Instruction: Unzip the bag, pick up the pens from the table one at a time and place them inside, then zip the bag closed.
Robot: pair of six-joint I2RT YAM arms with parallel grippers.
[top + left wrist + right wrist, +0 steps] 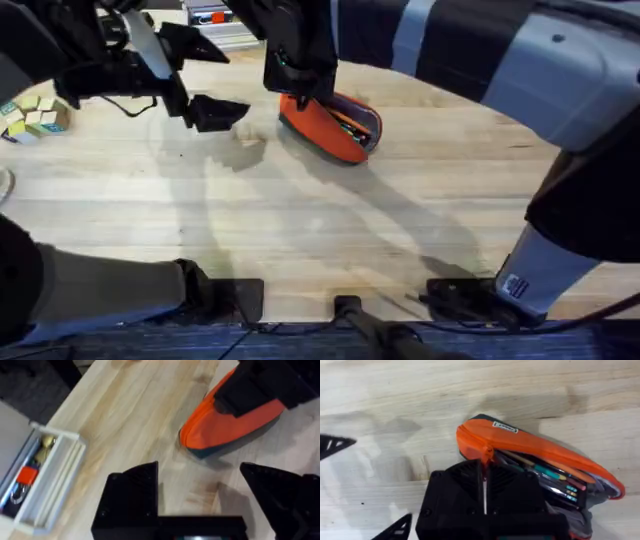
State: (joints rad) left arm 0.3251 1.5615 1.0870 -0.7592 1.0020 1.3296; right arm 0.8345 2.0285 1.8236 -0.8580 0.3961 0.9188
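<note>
Pens (555, 476) in the pouch (330, 127), I'm zipping: right fingers (484, 477) pinched on zipper pull (486, 452), left fingers (200, 497) apart; next, drag along.

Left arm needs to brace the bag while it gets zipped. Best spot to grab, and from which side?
Grip the closed, tapered end of the bag, the end facing the left gripper, coming in low along the table. That end is narrow and flattened, so open jaws could likely span it. The right gripper sits at the zipper by that closed end, and the far end gapes with pens inside, so pinching there risks crushing them.
</note>
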